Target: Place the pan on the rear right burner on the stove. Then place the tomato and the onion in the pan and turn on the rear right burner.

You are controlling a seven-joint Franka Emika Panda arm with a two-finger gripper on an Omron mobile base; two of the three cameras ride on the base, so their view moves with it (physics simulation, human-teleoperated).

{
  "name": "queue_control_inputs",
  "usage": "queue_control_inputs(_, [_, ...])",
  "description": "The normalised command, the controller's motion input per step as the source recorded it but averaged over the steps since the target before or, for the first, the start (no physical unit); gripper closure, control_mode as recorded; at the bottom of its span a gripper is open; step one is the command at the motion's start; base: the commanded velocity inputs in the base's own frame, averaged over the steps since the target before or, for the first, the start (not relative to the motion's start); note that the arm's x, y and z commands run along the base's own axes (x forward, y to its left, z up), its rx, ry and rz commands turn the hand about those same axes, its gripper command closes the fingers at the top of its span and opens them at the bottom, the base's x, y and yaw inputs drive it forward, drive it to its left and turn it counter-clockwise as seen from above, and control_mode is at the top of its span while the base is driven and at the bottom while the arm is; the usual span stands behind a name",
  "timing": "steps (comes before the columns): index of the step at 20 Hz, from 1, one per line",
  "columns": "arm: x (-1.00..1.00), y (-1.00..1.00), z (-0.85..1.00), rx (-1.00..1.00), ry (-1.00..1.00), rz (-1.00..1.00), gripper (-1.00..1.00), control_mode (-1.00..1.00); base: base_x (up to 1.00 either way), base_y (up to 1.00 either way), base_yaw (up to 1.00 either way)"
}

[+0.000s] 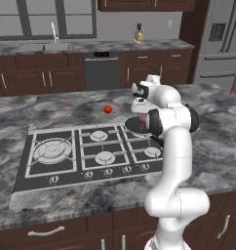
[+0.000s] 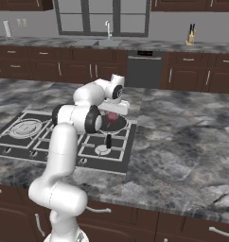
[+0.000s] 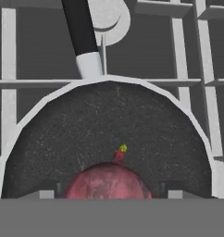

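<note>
Broadly, the grey marbled table (image 1: 66, 110) is seen carrying the stove (image 1: 22, 171), w/ the arm (image 1: 176, 161) rising in front of its right end. In the left base view, the big multi-ring burner (image 1: 51, 150) is shown at the stove's left, & a row of knobs (image 1: 108, 172) along the near edge.

The pan (image 3: 109, 125) is set on the rear right burner (image 1: 134, 128), which is mostly covered by it. In the left base view a good part of the dark pan is seen beside the arm; in the right base view the pan's dark inside & its black handle (image 2: 108, 140), pointing toward the stove's near edge, are made out. In the hand view the pan's grey rim & speckled dark floor are seen from above, w/ the handle running off toward the top.

The onion (image 3: 108, 181) lies in the pan, directly under the jaws (image 3: 107, 193); its maroon-pink skin & small pointed tip are shown close up in the hand view, while both base views give just a pink patch below the hand. The jaws' tips are seen either side of the onion, spread wider than it; whether they touch it cannot be told.

The tomato (image 1: 108, 109) is shown in the left base view alone, on the table beyond the stove's far edge, well apart from the pan.
</note>
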Motion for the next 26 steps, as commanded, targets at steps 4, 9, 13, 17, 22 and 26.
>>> queue_control_inputs(4, [-0.38,0.0,0.39,0.0,0.0,-0.01,-1.0,-1.0,0.0,0.0,0.0])
queue_control_inputs(9, [-0.49,-0.04,0.47,0.0,0.0,0.0,-1.0,-1.0,0.0,0.0,0.0])
queue_control_inputs(13, [-0.95,-0.09,0.5,0.0,0.0,0.0,-1.0,-1.0,0.0,0.0,0.0])
queue_control_inputs(17, [-1.0,-0.03,0.26,0.0,0.0,0.0,-1.0,-1.0,0.0,0.0,0.0])
queue_control_inputs(22, [-1.0,0.08,0.08,-0.01,0.0,0.0,-1.0,-1.0,0.0,0.0,0.0])
queue_control_inputs(26, [-1.0,0.52,0.01,-0.07,0.0,0.01,-1.0,-1.0,0.0,0.0,0.0])
